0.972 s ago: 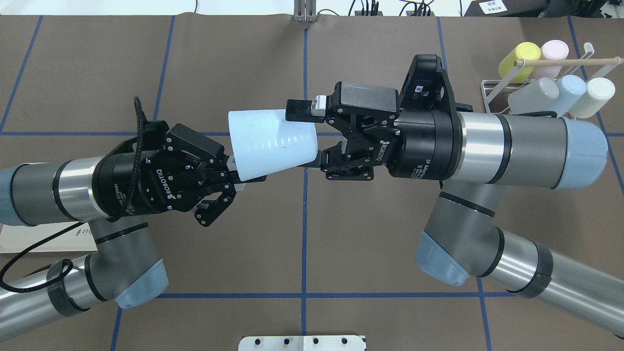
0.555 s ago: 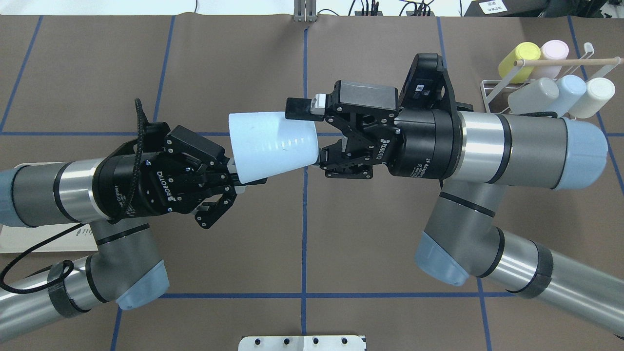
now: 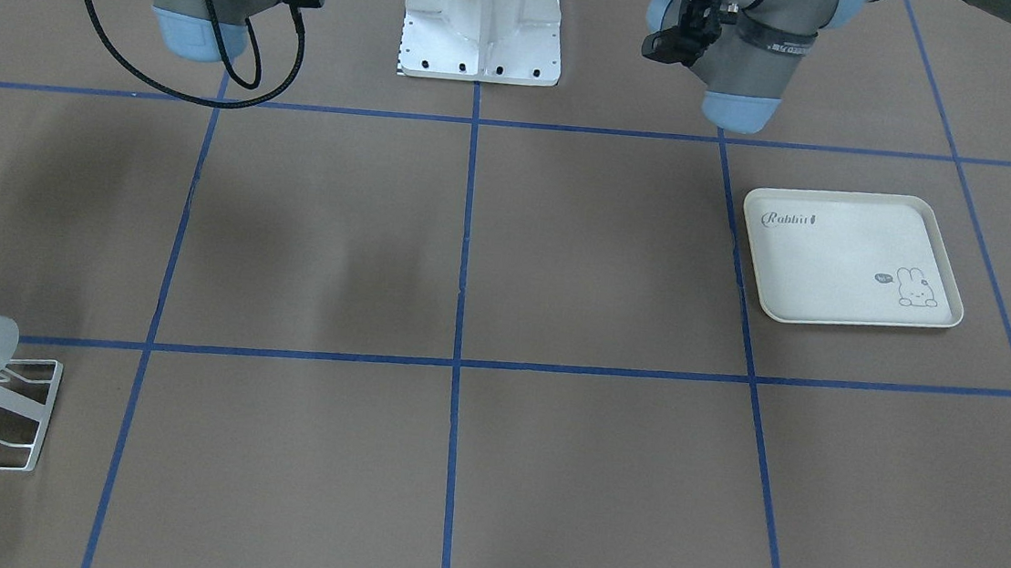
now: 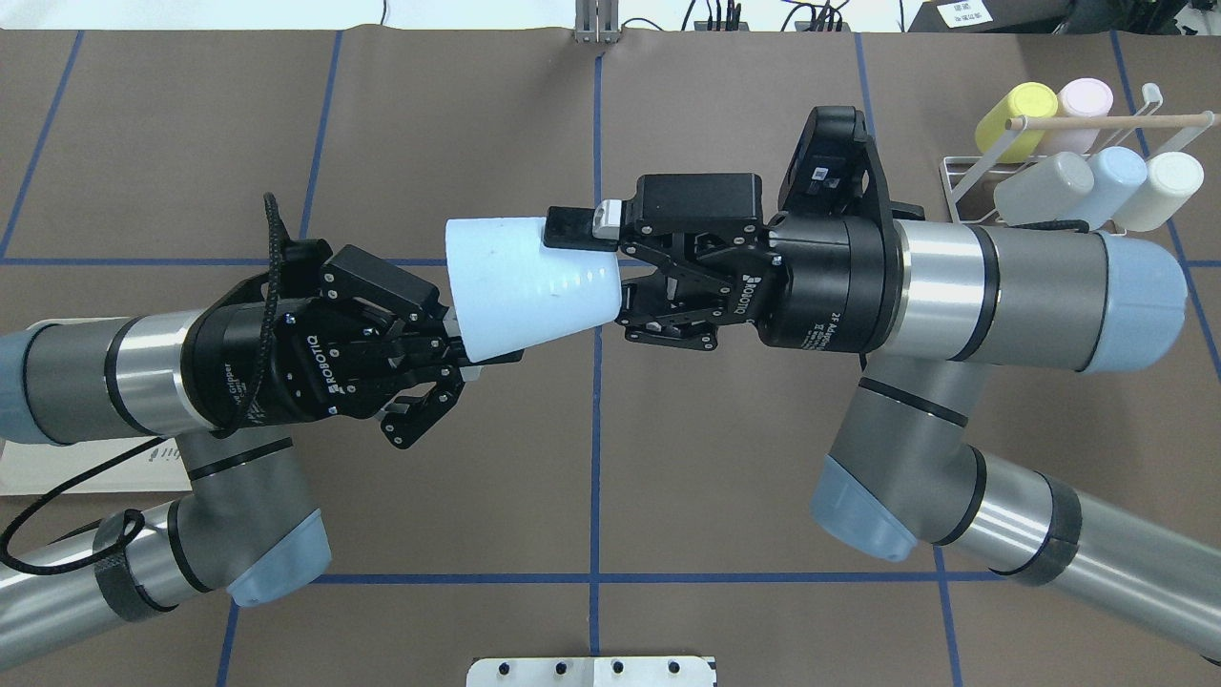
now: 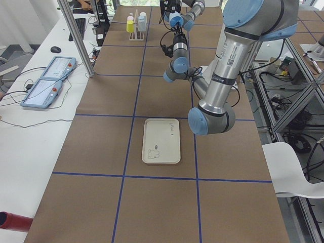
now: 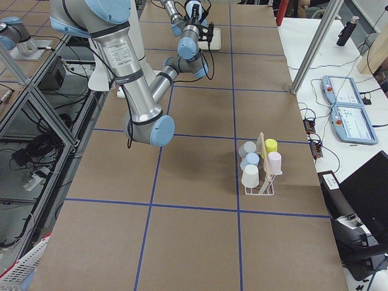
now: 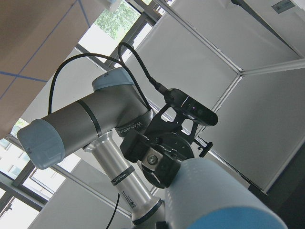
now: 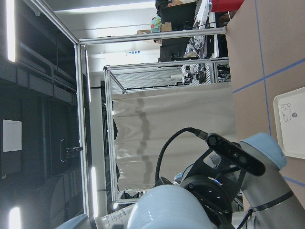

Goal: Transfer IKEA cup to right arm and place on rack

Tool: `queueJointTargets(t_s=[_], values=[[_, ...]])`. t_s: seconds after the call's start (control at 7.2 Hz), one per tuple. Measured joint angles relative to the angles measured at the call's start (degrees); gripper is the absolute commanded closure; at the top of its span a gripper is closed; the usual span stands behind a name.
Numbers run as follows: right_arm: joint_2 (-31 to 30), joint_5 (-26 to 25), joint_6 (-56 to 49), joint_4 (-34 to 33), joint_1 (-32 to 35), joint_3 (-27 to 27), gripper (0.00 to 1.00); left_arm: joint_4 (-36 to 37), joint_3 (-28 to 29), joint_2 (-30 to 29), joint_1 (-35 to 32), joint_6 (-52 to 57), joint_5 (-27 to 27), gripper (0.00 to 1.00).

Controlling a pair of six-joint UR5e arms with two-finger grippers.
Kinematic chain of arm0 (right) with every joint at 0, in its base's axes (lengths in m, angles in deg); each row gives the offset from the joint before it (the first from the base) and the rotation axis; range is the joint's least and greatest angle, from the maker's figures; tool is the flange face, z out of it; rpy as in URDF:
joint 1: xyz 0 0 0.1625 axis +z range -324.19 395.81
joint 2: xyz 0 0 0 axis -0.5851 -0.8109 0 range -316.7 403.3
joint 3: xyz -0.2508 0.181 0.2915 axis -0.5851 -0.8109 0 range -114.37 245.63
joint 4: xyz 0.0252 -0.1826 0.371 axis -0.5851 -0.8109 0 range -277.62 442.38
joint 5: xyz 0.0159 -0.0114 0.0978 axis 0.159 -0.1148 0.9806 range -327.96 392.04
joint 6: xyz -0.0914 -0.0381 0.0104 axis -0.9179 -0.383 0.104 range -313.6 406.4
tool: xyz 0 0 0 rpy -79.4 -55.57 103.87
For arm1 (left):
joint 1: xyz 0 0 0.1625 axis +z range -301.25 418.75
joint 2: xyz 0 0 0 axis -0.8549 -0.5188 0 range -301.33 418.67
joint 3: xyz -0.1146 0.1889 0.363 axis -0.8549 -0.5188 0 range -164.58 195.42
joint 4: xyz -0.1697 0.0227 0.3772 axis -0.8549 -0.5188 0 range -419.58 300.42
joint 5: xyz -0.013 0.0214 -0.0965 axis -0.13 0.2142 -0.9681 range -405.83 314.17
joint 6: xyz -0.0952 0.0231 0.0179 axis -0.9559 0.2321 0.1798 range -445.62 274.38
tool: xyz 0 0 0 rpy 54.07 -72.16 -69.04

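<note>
The pale blue IKEA cup (image 4: 525, 286) hangs on its side above the table's middle, between both grippers. My left gripper (image 4: 474, 353) is starting to open at the cup's wide rim. My right gripper (image 4: 596, 270) has its fingers (image 4: 570, 229) pressed on the cup's narrow end from both sides. The cup fills the bottom of the left wrist view (image 7: 219, 195) and of the right wrist view (image 8: 167, 207). The white wire rack (image 4: 962, 174) with its wooden dowel (image 4: 1116, 121) stands at the far right and holds several cups. It also shows in the exterior right view (image 6: 260, 176).
The cream rabbit-print tray (image 3: 851, 259) lies on the table on my left side, below the left arm. It also shows in the exterior left view (image 5: 161, 140). The robot's white base plate (image 4: 591, 671) sits at the near edge.
My right gripper's fingers have closed in on the cup's narrow end and slid a little further along it. The left gripper and the cup have hardly moved.
</note>
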Motion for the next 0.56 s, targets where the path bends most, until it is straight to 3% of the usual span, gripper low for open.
queueJointTargets(t_s=[0.56], values=[[-0.2, 0.2, -4.1, -0.1, -0.3, 0.0, 0.82, 0.5, -0.5, 0.0, -0.3, 0.5, 0.0, 0.00]])
